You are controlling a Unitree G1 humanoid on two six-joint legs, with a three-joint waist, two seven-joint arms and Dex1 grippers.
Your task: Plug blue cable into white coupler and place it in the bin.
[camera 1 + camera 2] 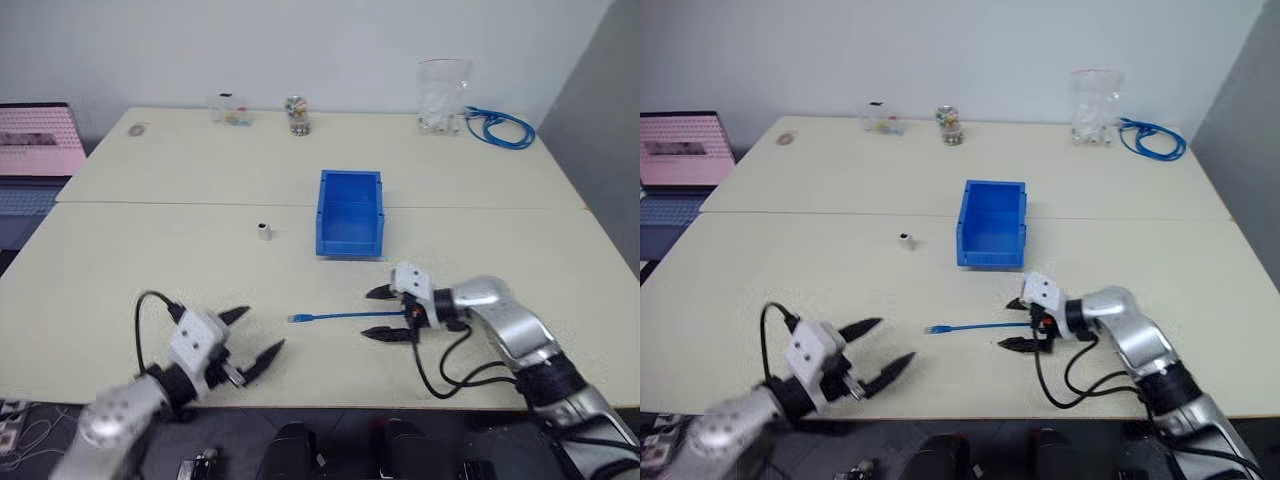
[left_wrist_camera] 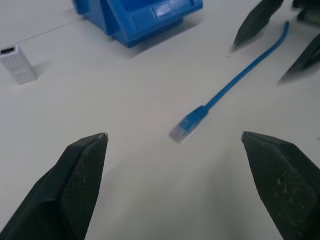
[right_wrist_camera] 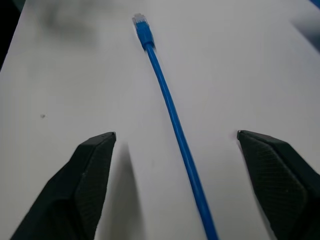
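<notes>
Right wrist view gives me the plainest read: the blue cable (image 3: pixel 172 107) lies flat on the table (image 1: pixel 150 260), running between the two spread fingers of my right gripper (image 1: pixel 388 312), which grips nothing. I judge we are at the very start, the pickup of the cable, with no plugging done yet. The white coupler (image 1: pixel 263 231) stands by itself on the table, left of the bin (image 1: pixel 350 212) and well apart from both claws. The bin sits just beyond the right gripper (nothing in it that I can see). My left gripper (image 1: pixel 247 341) hovers low over the near table edge, jaws wide and holding nothing, pointed toward the cable's plug end. The right forearm reaches in from the right, its claw aimed leftward along the cable. Next I would need to close on the cable near the plug, leaving enough of the tip free to seat in the coupler's dark opening.
</notes>
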